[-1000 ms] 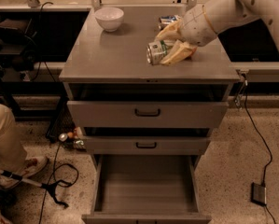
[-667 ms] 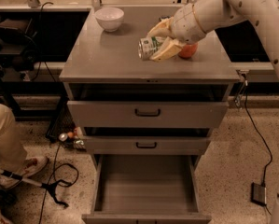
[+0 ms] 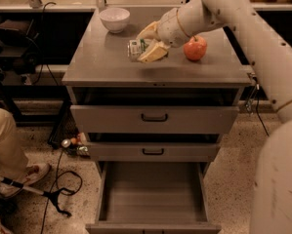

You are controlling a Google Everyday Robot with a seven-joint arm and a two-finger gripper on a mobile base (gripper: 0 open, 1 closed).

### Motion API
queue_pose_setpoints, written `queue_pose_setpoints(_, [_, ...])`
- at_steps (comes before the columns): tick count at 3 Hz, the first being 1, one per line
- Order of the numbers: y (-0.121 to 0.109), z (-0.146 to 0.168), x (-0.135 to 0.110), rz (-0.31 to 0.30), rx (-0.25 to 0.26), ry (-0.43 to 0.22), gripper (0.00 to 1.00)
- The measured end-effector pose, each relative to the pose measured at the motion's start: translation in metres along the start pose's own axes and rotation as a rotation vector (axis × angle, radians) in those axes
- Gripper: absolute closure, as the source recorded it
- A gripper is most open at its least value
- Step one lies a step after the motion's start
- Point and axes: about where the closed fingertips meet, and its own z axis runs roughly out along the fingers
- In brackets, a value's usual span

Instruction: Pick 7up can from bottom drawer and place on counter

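**7up can carried leftward over the bench**

Camera view: the cream-fingered gripper (image 3: 142, 47) has shifted left across the flat grey bench (image 3: 94, 65), clamping the green-and-white 7up can (image 3: 134, 49) on its side between the white bowl (image 3: 114, 19) and the red apple (image 3: 195, 48). The open grey bottom drawer (image 3: 153, 196) holds nothing. Released sideways, the can might roll off the edge.

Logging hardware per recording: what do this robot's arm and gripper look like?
The arm is a thick, off-white, smooth-shelled tube with rounded joints and small dark dots. A thin brown ring marks the wrist. The gripper, over the counter at the 7up can, has two cream-yellow tapered fingers.
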Motion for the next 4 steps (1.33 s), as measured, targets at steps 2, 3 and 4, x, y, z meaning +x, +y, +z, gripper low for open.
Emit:
queue_pose_setpoints(2, [-0.017,0.047,0.004,0.052,-0.039,-0.049,0.67])
queue_pose_setpoints(3, [-0.021,0.056,0.008,0.068,-0.042,-0.055,0.44])
queue_pose_setpoints(4, [-0.023,0.061,0.012,0.083,-0.045,-0.062,0.21])
